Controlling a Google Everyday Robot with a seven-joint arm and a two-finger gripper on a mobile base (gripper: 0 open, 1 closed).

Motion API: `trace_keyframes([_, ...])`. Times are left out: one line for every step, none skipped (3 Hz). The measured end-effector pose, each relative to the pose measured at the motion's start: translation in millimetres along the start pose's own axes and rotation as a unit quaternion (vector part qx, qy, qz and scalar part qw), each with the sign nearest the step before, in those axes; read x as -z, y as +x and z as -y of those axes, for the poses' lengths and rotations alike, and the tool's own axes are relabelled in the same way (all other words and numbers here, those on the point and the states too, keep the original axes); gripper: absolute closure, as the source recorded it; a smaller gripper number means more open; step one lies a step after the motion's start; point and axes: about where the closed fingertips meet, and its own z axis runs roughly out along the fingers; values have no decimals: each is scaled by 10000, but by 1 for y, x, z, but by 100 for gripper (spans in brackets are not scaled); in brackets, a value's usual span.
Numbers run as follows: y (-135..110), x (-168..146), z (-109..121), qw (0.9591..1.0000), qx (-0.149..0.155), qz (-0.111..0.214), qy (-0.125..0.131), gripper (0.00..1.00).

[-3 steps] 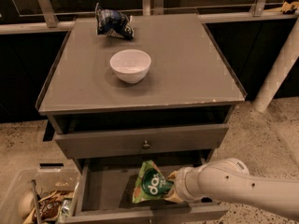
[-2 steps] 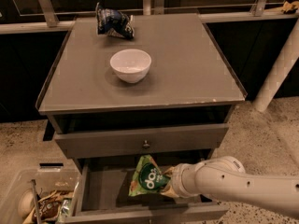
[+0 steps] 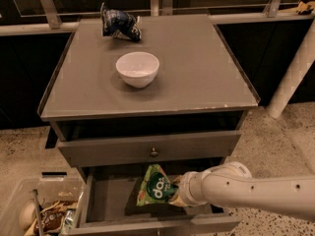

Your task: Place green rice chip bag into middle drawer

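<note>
The green rice chip bag (image 3: 156, 187) is low in the middle of the frame, inside the open middle drawer (image 3: 106, 200). The bag is bright green with a dark round mark and white letters. It stands tilted, with its pointed top leaning up and to the left. A dark shadow lies on the drawer floor under it, so it looks held a little above the floor.

The gripper (image 3: 175, 194) is at the right edge of the bag, down in the drawer. Its fingers are mostly hidden behind the bag, but they look closed on the bag's right side. The fat white arm (image 3: 256, 193) comes in from the lower right of the frame.

The drawer is grey, wide and shallow, and it is pulled out toward the bottom of the frame. Just above it is a closed drawer front with a small round knob (image 3: 154, 152).

On the grey cabinet top (image 3: 197, 73) sits a white bowl (image 3: 138, 69), a bit left of the middle. Behind it, near the back edge, is a dark blue and white snack bag (image 3: 119, 23).

A clear bin (image 3: 29, 191) with snack packs in it sits on the floor at the lower left. A white pole (image 3: 293, 73) leans at the right.
</note>
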Motion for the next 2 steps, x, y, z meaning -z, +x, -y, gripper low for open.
trace_keyframes([23, -34, 10, 9995, -43, -305, -84, 100])
trace_keyframes([38, -71, 27, 9978, -30, -641, -192, 100])
